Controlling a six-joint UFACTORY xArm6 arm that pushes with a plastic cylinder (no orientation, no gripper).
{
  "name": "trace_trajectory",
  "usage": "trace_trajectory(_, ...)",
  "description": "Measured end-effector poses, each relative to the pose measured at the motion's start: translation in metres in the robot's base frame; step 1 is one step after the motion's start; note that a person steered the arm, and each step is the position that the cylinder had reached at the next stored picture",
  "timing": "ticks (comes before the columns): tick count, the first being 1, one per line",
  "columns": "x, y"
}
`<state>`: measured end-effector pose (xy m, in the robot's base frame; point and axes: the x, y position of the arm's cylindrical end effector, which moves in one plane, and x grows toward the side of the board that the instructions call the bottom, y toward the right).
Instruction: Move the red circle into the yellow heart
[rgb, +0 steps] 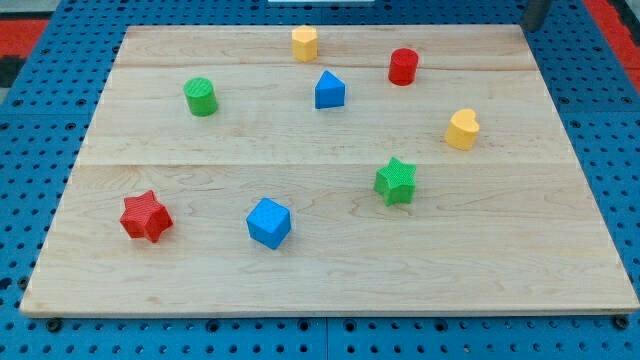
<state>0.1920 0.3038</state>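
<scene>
The red circle (403, 66) is a short red cylinder standing near the view's top, right of centre. The yellow heart (462, 129) lies below and to the right of it, about one block's width of bare wood apart. A dark rod enters at the view's top right corner; my tip (533, 27) sits at the board's far right corner, well to the right of and above the red circle, touching no block.
On the wooden board (320, 280) also lie a yellow hexagon-like block (304, 43), a blue pointed block (329, 90), a green circle (201, 96), a green star (396, 181), a red star (145, 216) and a blue cube (269, 222).
</scene>
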Motion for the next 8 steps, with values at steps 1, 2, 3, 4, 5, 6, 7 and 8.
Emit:
trace_trajectory(1, 0.0, -0.007)
trace_trajectory(2, -0.001, -0.047)
trace_trajectory(3, 0.001, -0.118)
trace_trajectory(4, 0.001, -0.139)
trace_trajectory(5, -0.001, -0.145)
trace_trajectory(6, 0.0, -0.147)
trace_trajectory(7, 0.0, -0.154)
trace_trajectory(8, 0.006, -0.202)
